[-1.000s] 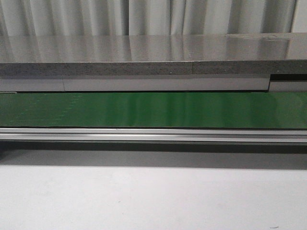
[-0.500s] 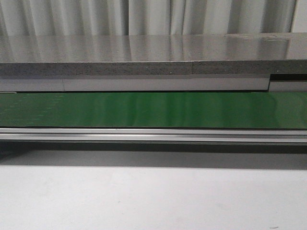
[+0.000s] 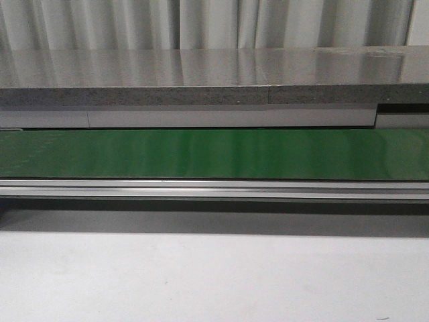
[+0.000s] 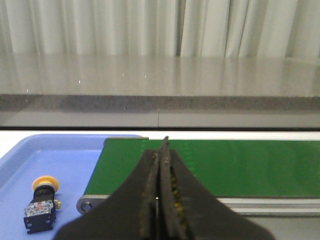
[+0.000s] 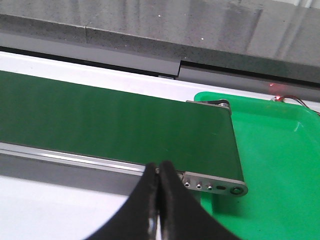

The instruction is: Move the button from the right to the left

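Neither gripper shows in the front view, only the green belt running across between a grey counter behind it and a white table in front. From the left wrist, the left gripper has its fingers pressed together on nothing, above the belt's end; the button lies on its side in the blue tray beside that end. From the right wrist, the right gripper is likewise closed and empty, near the belt's other end, where a green tray sits.
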`<state>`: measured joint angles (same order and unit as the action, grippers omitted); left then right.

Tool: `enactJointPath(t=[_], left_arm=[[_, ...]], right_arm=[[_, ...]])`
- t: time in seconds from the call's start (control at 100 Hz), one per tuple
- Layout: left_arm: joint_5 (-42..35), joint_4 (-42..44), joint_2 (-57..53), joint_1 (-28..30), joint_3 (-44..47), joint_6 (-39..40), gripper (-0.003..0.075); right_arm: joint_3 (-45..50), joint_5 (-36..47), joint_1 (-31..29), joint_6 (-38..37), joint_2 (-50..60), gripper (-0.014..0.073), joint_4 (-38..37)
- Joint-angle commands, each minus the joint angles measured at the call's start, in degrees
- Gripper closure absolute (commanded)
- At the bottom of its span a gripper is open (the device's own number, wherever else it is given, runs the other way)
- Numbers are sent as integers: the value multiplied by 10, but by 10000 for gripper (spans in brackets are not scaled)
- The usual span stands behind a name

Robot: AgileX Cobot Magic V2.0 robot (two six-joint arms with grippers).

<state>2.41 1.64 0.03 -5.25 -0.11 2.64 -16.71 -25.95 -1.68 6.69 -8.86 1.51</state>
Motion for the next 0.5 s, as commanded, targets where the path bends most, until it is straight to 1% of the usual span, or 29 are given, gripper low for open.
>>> enactJointPath(t=[0.0,0.02,0.08,0.49], left_arm=[[-45,1,-21,-3,27,7,741],[-32,1,-19,-3,26,7,741],[-27,1,-21,-3,26,7,741],[-28,1,-21,-2,26,7,741]], right_arm=[[-14,44,2,2,-6,652,-4],[-14,43,2,2,-6,652,-4],[-14,43,2,2,-7,652,-4],[-14,43,2,2,-7,652,-4]])
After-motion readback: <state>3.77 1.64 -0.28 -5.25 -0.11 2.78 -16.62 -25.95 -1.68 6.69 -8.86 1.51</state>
